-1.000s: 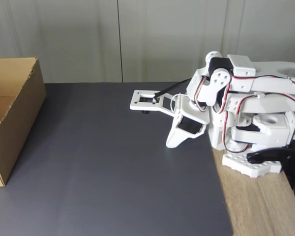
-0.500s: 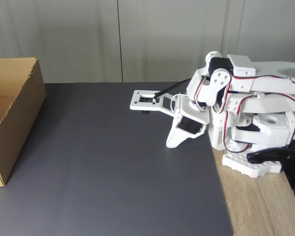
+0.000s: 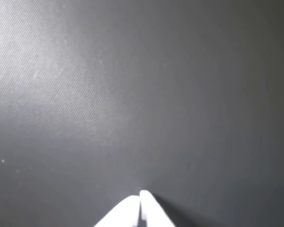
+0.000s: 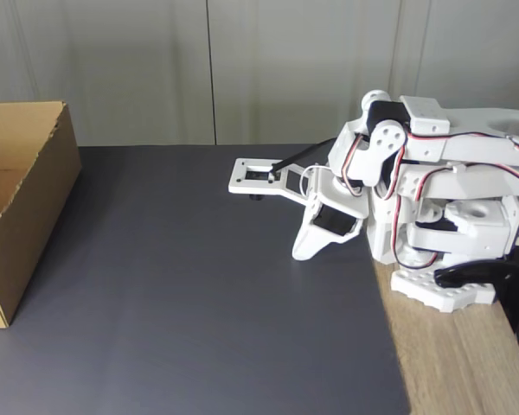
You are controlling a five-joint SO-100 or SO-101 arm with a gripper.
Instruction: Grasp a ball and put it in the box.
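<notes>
I'm looking at the fixed view: one white arm folded low at the right side, its base sitting on the bare wooden counter just past the edge of the dark grey mat. The tool points out nearly level with its tip touching or just above the mat, close to the mat's right edge. In the wrist view the tool comes in from the bottom edge, two white fingertips pressed together to a point — closed, nothing between them.

One cardboard box, brown corrugated, open at the top, stands at the far left, cut off by the picture's edge; its right wall runs slantwise along the mat. From what I can see of its inside, I can't tell what it holds. The ball — I can't tell where it is from either camera.

Between box and tool lies a broad stretch of bare mat, running from the pale back wall to the near edge. The wrist camera looks onto plain mat with a soft glare at upper left.
</notes>
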